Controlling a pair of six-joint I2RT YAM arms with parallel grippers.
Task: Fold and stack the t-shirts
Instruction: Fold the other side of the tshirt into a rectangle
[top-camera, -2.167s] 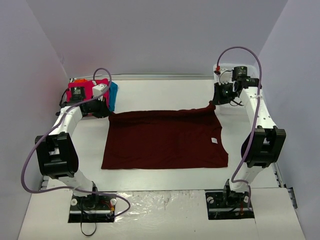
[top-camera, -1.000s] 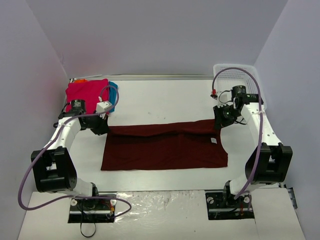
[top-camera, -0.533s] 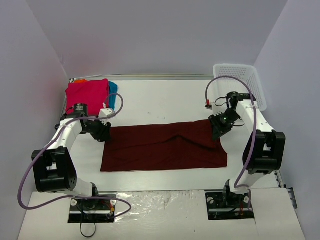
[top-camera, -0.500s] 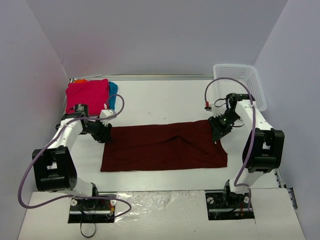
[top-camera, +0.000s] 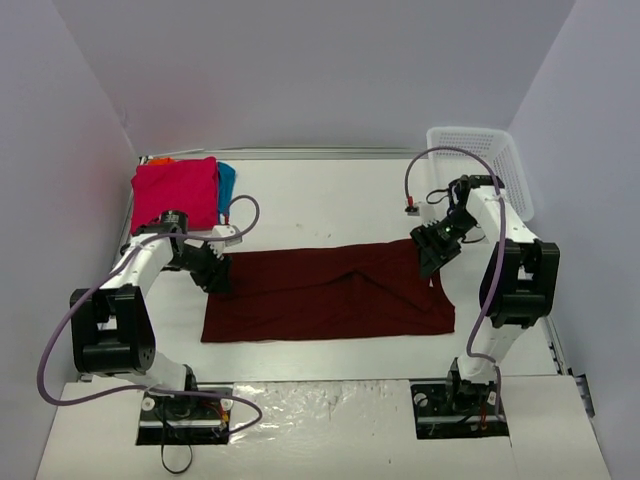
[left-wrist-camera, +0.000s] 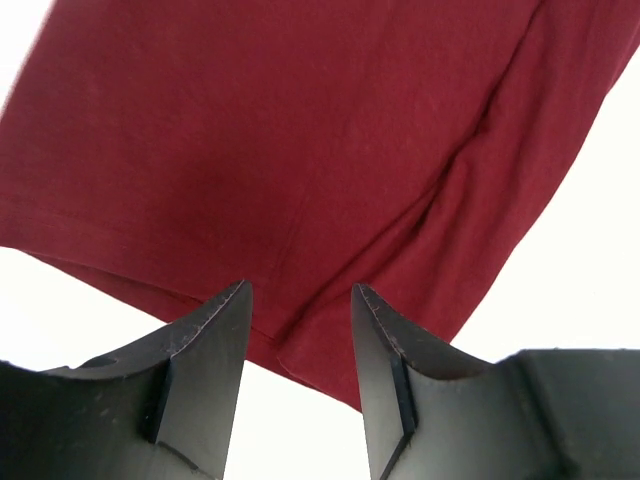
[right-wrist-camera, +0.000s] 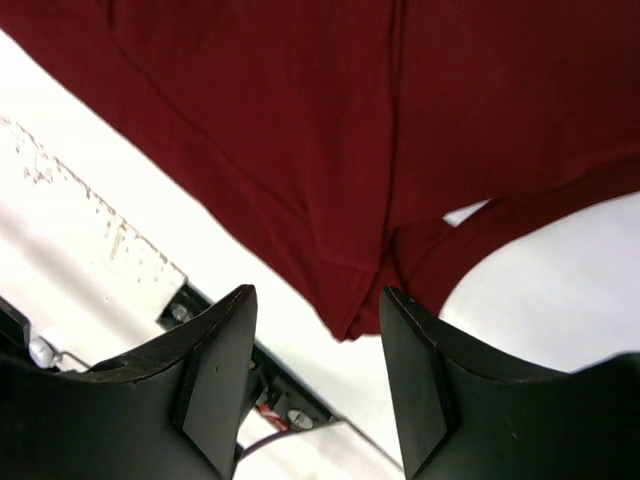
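The left gripper (left-wrist-camera: 300, 295) stands with its two dark fingers (left-wrist-camera: 205, 345) parted and nothing between them. Through the gap shows a hemmed edge of the maroon t-shirt (left-wrist-camera: 300, 140), lying flat on the white table (left-wrist-camera: 600, 250), with a long raised crease running up toward the right. The right gripper (right-wrist-camera: 318, 300) is spread in the same way and grips nothing. Just beyond its fingers (right-wrist-camera: 215, 365) a doubled corner of the same shirt (right-wrist-camera: 300, 110) comes to a point, its stitched hems showing. To the left of that corner a metal rail (right-wrist-camera: 225, 375) with screws runs along the table edge. From above, the left gripper (top-camera: 215, 275) sits low at the shirt's far-left corner and the right gripper (top-camera: 432, 255) at its far-right corner, both touching or just above the cloth; which, I cannot tell. The maroon t-shirt (top-camera: 330, 295) lies as a wide folded band across the middle of the table (top-camera: 320, 195), with a slanting fold line near its centre. At the far-left corner a pink t-shirt (top-camera: 175, 190) lies folded. A teal t-shirt (top-camera: 228, 183) shows just beside it on the right, and a sliver of an orange t-shirt (top-camera: 155, 160) shows at its far edge. A white mesh basket (top-camera: 470, 133) stands at the far-right corner, well apart from the shirts. A purple cable (top-camera: 55, 350) loops along each arm, and the right one ends in a small red-tipped connector (top-camera: 411, 209), too small for any marking to be read.
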